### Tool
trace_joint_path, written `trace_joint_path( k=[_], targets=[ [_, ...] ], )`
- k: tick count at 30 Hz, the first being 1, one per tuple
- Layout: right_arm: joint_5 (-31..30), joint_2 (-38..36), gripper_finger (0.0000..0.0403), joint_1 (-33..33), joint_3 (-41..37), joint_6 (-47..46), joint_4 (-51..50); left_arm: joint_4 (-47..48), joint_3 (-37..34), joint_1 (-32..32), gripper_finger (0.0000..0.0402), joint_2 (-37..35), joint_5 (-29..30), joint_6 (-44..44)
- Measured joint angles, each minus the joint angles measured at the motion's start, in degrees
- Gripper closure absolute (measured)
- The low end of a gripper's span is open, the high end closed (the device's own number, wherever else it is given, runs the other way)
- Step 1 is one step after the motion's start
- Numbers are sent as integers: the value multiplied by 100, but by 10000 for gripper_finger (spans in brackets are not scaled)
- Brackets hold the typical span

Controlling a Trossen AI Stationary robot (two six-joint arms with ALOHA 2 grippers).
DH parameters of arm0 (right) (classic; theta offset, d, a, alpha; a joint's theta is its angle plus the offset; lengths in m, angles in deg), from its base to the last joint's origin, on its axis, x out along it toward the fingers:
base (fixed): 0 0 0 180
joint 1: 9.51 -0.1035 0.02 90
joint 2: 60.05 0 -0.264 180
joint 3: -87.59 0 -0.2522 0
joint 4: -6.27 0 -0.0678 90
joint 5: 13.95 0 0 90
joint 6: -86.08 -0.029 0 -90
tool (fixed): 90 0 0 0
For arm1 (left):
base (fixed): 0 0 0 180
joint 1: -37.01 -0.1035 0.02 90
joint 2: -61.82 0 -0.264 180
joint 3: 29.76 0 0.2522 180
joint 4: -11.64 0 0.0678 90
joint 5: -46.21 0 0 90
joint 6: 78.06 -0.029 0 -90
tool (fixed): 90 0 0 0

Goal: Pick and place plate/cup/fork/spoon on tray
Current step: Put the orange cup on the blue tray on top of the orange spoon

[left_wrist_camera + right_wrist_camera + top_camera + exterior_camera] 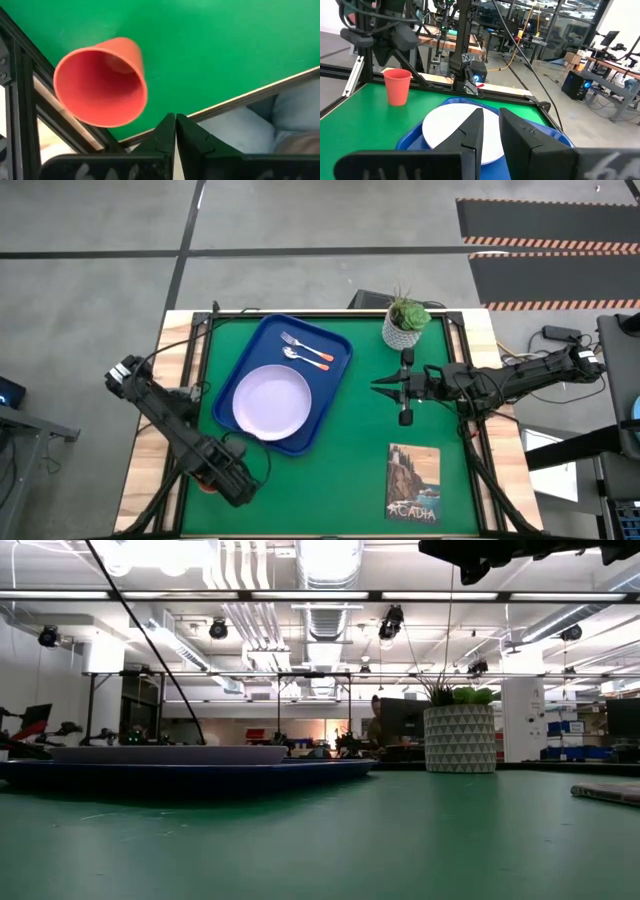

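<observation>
The blue tray [322,402] lies on the green mat at the far left. The pale plate [272,402] rests flat in its near half. The fork [308,346] and the spoon [304,358] lie side by side in its far half. The orange-red cup [102,82] stands upright, mouth up, on the mat near the near-left corner. In the high view it [206,479] is mostly hidden under my left arm. My left gripper [175,131] is shut and empty, above and beside the cup. My right gripper [380,388] hovers right of the tray, pointing at it, with a narrow gap between its fingers [490,131].
A white pot with a green plant [405,325] stands at the far edge right of the tray. A picture book [412,482] lies at the near right. The table's wooden edge and dark frame rails [30,90] run close beside the cup.
</observation>
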Motion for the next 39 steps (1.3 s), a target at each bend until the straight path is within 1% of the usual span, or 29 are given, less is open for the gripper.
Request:
trace_joint_path(
  k=[7, 25, 29, 36, 39],
  targets=[
    [0, 0, 351, 0, 0, -47, 2, -144, -342, 88, 402, 2, 0, 144],
    [0, 2, 351, 0, 0, -51, -7, -274, -421, 208, 398, 2, -1, 91],
    [0, 2, 351, 0, 0, -53, -7, -271, -424, 308, 367, 2, -2, 83],
    [0, 2, 351, 0, 0, -53, -9, -298, -612, 459, 283, 2, -4, 98],
    [0, 2, 351, 2, 1, -53, -11, -322, -761, 481, 264, 2, -4, 40]
  ],
)
